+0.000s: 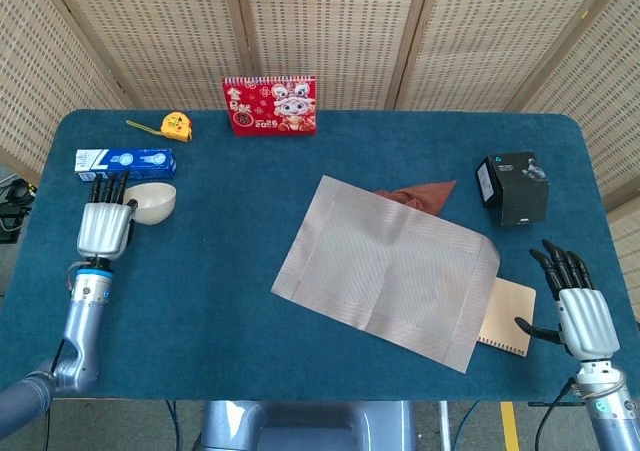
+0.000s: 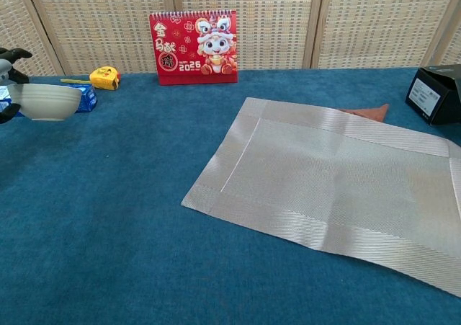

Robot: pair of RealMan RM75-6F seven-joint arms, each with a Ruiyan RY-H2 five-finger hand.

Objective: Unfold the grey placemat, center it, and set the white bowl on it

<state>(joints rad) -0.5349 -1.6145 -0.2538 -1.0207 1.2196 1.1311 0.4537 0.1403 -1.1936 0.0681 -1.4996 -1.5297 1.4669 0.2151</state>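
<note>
The grey placemat [image 1: 388, 267] lies unfolded and turned at an angle on the blue table, right of the middle; the chest view shows the placemat [image 2: 331, 181] flat with faint creases. My left hand [image 1: 103, 223] holds the white bowl [image 1: 152, 201] by its rim, lifted off the table at the far left. In the chest view the bowl [image 2: 45, 101] hangs in the air in front of the toothpaste box, with the left hand [image 2: 7, 76] at the frame's edge. My right hand [image 1: 578, 307] rests open near the table's right front corner, holding nothing.
A red calendar [image 1: 269, 104] stands at the back. A yellow tape measure [image 1: 175, 125] and a blue toothpaste box [image 1: 125, 162] lie back left. A black box [image 1: 512, 187] sits at the right, a brown cloth [image 1: 420, 195] and a tan notebook [image 1: 507, 317] poke out from under the mat.
</note>
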